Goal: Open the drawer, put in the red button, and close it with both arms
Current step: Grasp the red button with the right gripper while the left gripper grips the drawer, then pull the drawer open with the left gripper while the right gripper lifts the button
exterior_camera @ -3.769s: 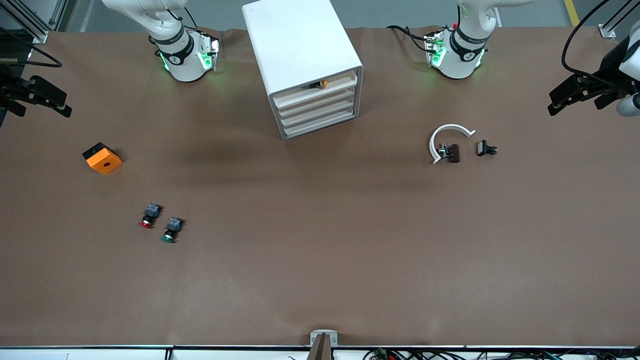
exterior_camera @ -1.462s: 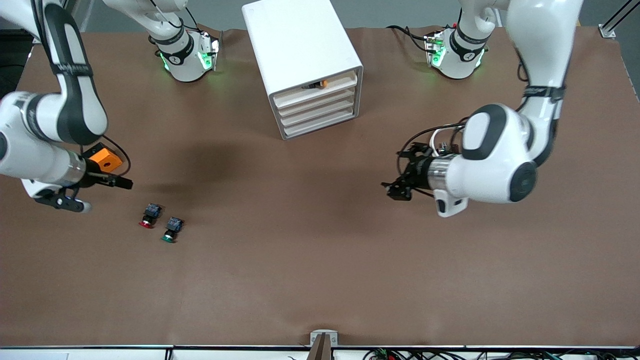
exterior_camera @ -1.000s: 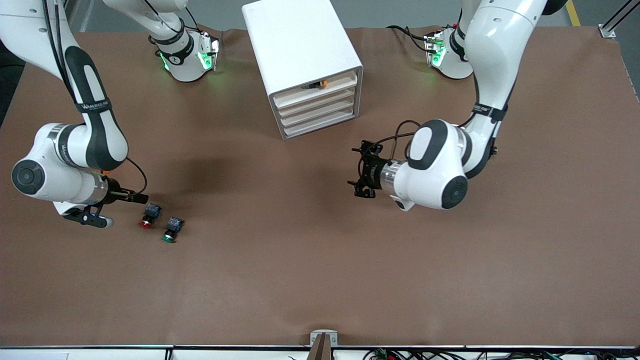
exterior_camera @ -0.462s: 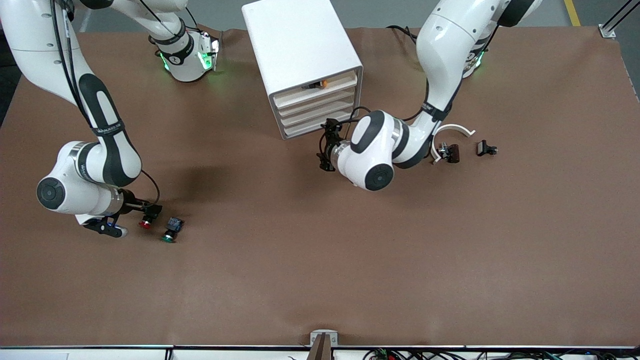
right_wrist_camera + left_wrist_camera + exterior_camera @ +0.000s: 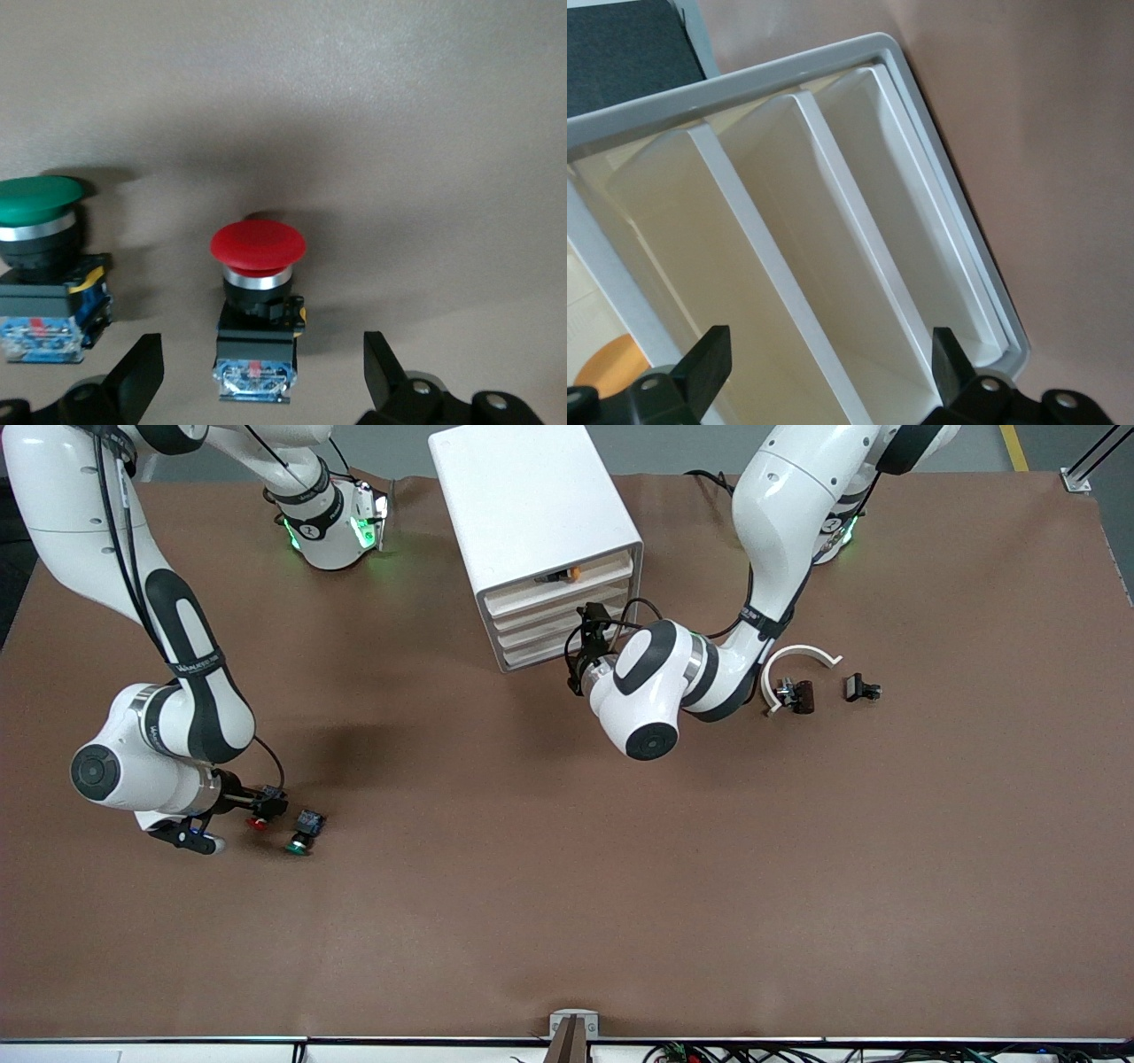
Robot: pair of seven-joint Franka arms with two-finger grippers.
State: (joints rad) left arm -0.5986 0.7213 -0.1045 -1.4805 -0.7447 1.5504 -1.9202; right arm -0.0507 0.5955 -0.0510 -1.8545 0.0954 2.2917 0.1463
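Two white jointed arms reach over the brown table (image 5: 567, 921). Toward the right arm's end, the right arm's small black gripper (image 5: 266, 808) sits low at the small red-capped push button with a dark block body (image 5: 258, 823), fingers spread wide; the right wrist view shows the red button (image 5: 257, 301) lying on the table between the two fingertips (image 5: 133, 367), not touching either. The matching green-capped push button (image 5: 300, 841) lies just beside the red button, slightly nearer the front camera. Mid-table, the white boxy plastic cabinet (image 5: 532, 505) holds four shallow white tray drawers; the top drawer (image 5: 563, 584) has a small orange-and-black item showing above its front. All drawers look pushed in. The left arm's black gripper (image 5: 592, 638) is right in front of the lower drawers, fingers spread wide; the left wrist view shows the drawer fronts (image 5: 833, 266) close up between the fingertips (image 5: 952, 363), contact unclear. Toward the left arm's end, a curved white plastic strip (image 5: 793, 664) lies with a small dark brown part (image 5: 800, 695) beside it, and a small black part (image 5: 859, 688) near that.
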